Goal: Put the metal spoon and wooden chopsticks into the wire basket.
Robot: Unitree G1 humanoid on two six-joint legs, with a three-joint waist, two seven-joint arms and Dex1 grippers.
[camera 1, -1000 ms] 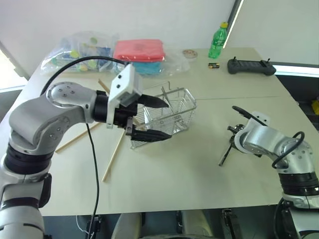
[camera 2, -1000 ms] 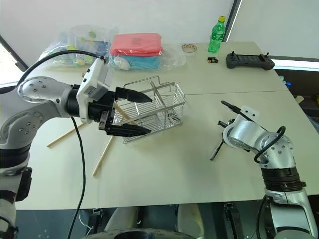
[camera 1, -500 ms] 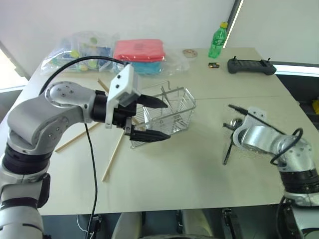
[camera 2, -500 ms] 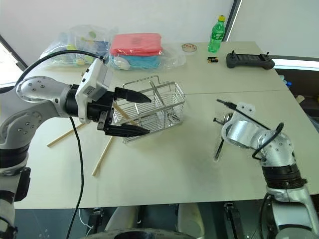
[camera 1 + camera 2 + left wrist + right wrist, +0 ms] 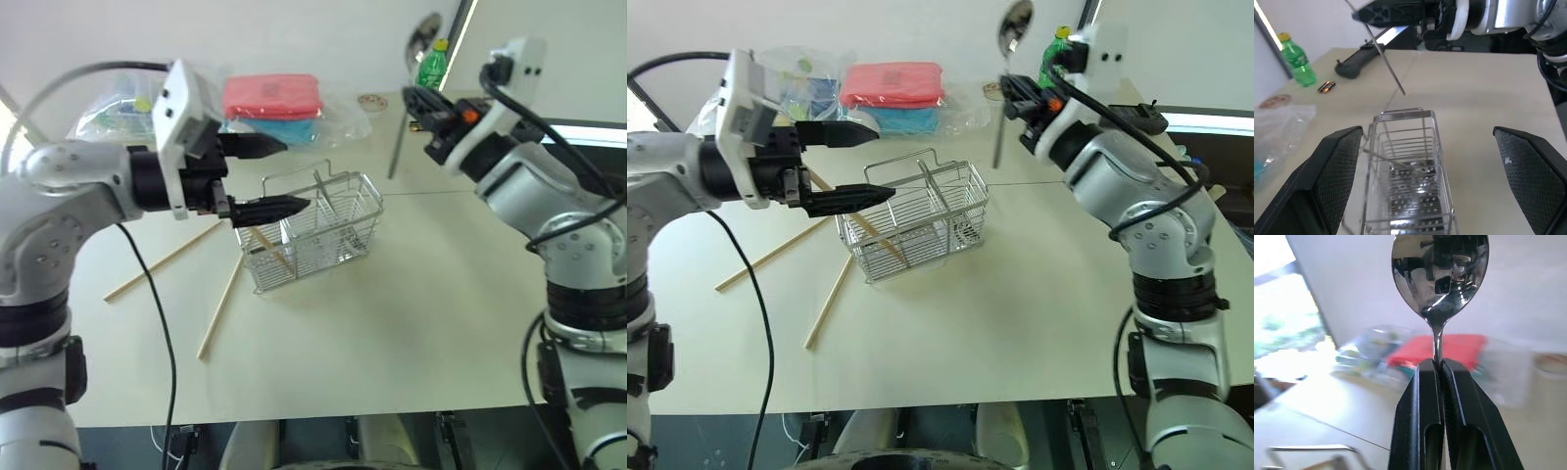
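Two loose wooden chopsticks (image 5: 201,282) lie beside the wire basket (image 5: 313,235).

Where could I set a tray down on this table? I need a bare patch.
The near half of the table, in front of the wire basket, is bare to the front edge. The back is crowded: bags, a red box, a green bottle, a black controller. Wooden chopsticks lie left of the basket.
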